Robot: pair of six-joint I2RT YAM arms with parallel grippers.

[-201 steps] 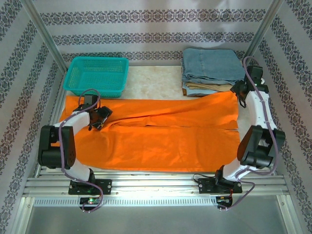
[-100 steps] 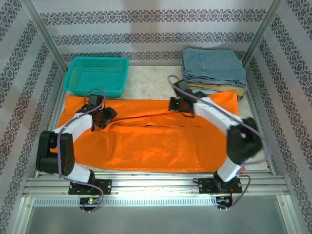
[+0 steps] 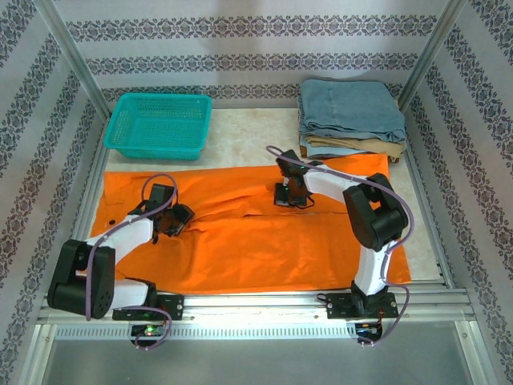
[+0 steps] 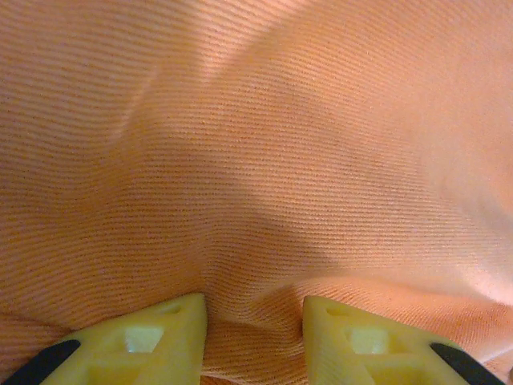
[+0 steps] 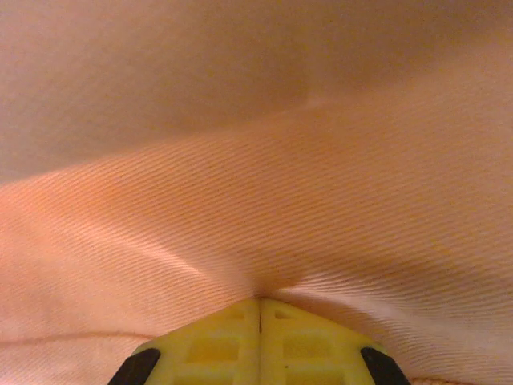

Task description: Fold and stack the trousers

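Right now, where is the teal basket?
In the top view, the basket sits far left, just beyond the orange trousers, opposite the folded jeans.

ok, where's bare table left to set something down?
One clear patch: bare table between the teal basket and the folded denim stack, beyond the orange trousers. A thin strip runs beside the right rail. Everything nearer is crowded: the trousers cover it, with the left end effector and right end effector on them.
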